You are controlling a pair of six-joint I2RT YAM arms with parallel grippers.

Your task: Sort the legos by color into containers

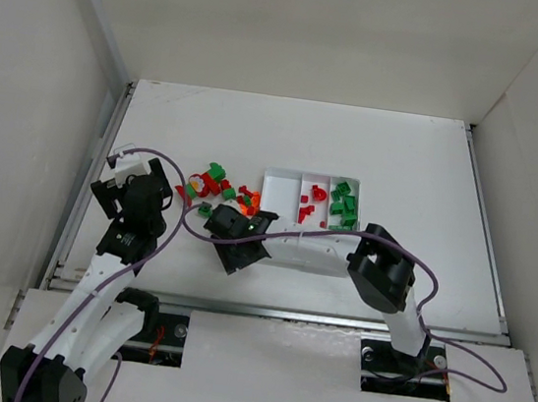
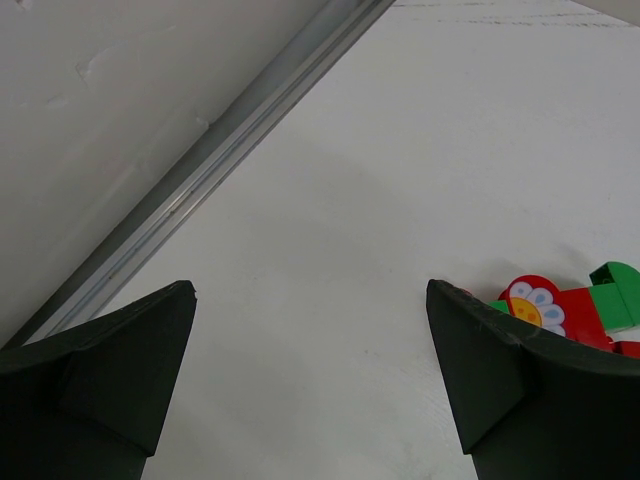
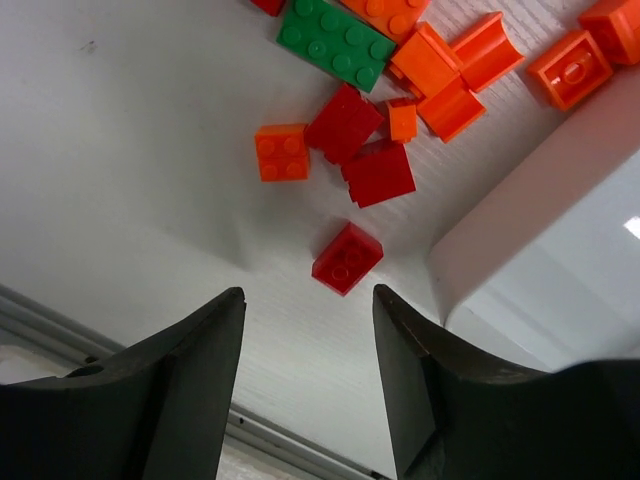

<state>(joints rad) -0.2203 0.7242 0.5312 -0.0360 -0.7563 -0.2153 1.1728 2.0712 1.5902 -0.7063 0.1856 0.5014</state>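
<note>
Loose legos [image 1: 221,191] in red, green and orange lie left of the white tray [image 1: 285,175]. In the tray, red bricks [image 1: 310,203] fill the middle container and green ones [image 1: 345,206] the right container; the left one holds nothing. My right gripper [image 1: 251,223] hovers at the tray's near left corner, open and holding nothing [image 3: 308,295]. Just ahead of its jaws lies a small red brick [image 3: 346,258], with orange bricks [image 3: 440,70] and a green plate [image 3: 335,42] beyond. My left gripper [image 1: 152,189] stands wide open over bare table [image 2: 310,288], left of the pile.
The tray's corner wall [image 3: 530,230] rises right of the right gripper's fingers. A metal rail [image 2: 230,150] and the side wall run left of the left gripper. A red piece with a flower print [image 2: 535,303] and a green brick [image 2: 618,290] lie by its right finger.
</note>
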